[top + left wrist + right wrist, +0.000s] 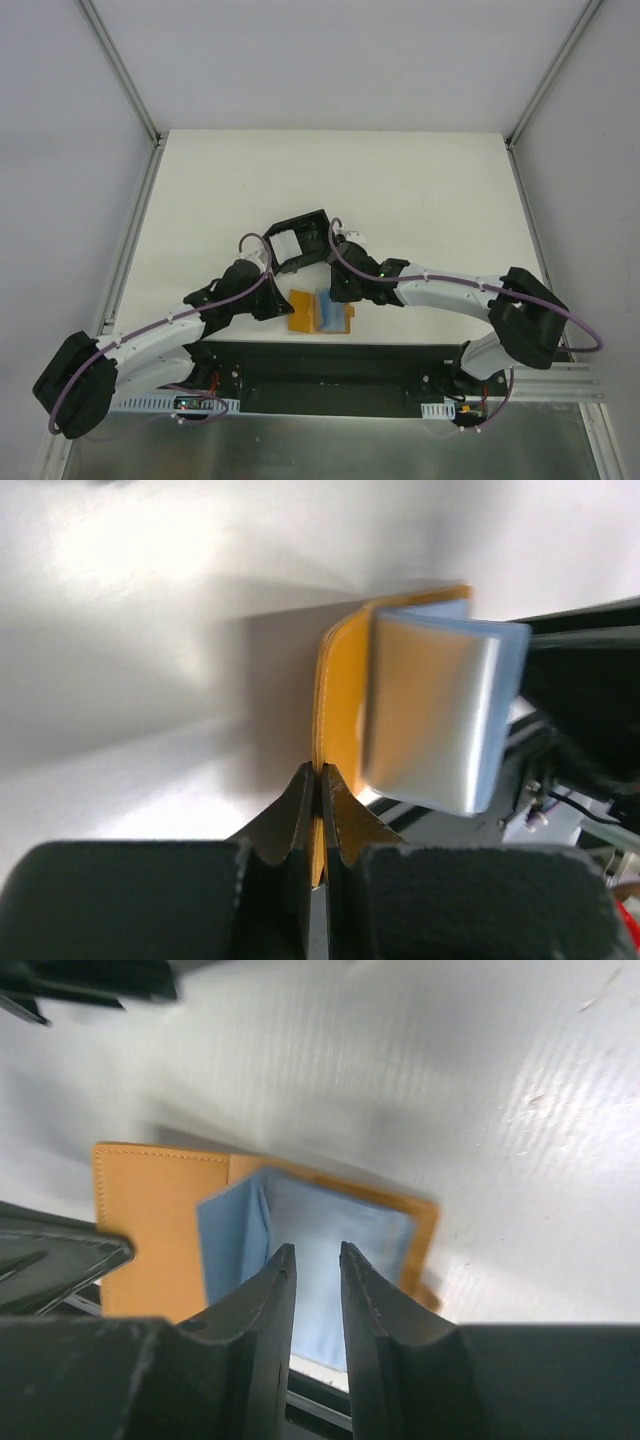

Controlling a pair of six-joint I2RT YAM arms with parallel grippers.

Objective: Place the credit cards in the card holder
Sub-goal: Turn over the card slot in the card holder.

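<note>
The left gripper [320,776] is reaching in from the near left, and its two fingers are pressing together on the thin edge of the tan-orange wallet [300,312], so that the leather is being pinched tight between them. In the left wrist view, the pinched flap is standing up on edge and curving away from the fingertips. The wallet is lying open close to the near edge of the white table [420,200], between the two grippers. The light-blue sleeve pages [327,312] are sitting on the right-hand part of the wallet, overlapping one another, and from the left wrist camera the front one is catching a pale glare. The right gripper [315,1252] is coming in from the right and hanging directly above those pages. Its fingers are standing a narrow gap apart with blue showing through the slit and nothing visibly clamped between them. Whether its tips are touching a page cannot be told. A black open-topped box is sitting farther back near the middle of the table, clearly apart from the wallet. Its white ridged insert [286,243] is lying along the left side. No card is showing inside it in the overhead view, and the two arms are meeting just near of it.
</note>
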